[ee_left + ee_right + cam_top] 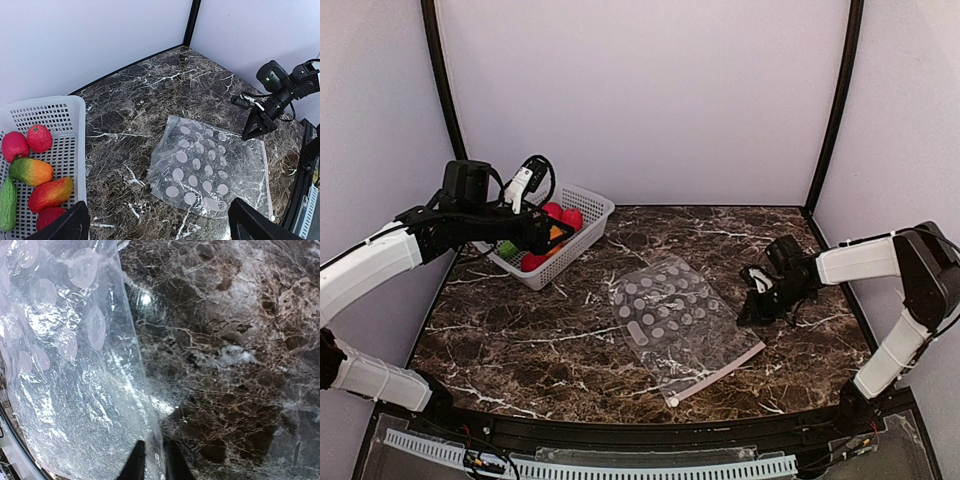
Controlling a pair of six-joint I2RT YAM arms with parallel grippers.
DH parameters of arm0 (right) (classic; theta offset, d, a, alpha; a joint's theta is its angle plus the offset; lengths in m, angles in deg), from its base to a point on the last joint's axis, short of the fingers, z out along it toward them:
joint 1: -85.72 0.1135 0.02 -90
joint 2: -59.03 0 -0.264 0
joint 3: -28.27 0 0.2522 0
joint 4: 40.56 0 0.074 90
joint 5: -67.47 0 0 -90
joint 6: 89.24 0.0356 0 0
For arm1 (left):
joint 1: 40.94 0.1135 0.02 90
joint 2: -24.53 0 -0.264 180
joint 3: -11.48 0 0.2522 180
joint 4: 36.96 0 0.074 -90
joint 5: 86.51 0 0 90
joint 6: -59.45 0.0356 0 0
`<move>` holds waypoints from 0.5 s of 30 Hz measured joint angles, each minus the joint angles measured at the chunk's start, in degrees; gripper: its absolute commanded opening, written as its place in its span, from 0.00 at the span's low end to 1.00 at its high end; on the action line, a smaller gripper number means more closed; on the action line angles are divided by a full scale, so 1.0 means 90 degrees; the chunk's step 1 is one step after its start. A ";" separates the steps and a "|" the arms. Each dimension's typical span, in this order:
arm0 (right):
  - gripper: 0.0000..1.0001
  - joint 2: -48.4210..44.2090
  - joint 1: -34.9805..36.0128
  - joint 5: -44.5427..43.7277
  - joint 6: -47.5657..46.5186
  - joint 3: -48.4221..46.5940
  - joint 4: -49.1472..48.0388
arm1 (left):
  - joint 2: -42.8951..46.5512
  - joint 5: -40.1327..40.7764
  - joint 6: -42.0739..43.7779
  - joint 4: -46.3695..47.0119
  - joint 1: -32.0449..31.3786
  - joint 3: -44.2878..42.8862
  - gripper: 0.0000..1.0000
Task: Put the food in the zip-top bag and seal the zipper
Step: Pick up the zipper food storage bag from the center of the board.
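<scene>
The zip-top bag [670, 312] lies flat and empty in the middle of the table, its pinkish zipper [720, 375] along the near right edge with the white slider [672, 401] at the near end. The food lies in the white lattice basket [60, 107]: red round pieces [39, 138], orange-yellow-green pieces [31, 171] and a green cucumber-like piece [7, 202]. My left gripper [542, 238] hangs open and empty over the basket's near side. My right gripper [153, 444] is low at the bag's far right edge, its fingers pinched on the plastic [75, 390].
The basket [590, 205] stands at the back left corner against the wall. Black frame posts [830, 100] rise at both back corners. White walls close the back and sides. A raised black rim [720, 430] runs along the table's near edge.
</scene>
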 measured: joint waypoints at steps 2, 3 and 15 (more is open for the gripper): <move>0.00 0.0005 0.0000 0.0046 0.0124 0.0029 -0.0002 | -0.0002 -0.0002 0.0000 0.0000 -0.0010 0.0000 0.97; 0.00 0.0005 0.0000 0.0092 0.0138 0.0036 -0.0007 | -0.0007 -0.0002 0.0000 0.0000 -0.0012 0.0000 0.97; 0.00 -0.1838 0.0002 0.1190 0.1056 -0.0175 -0.0058 | 0.0036 -0.0291 0.0498 0.0107 -0.0797 0.0197 0.97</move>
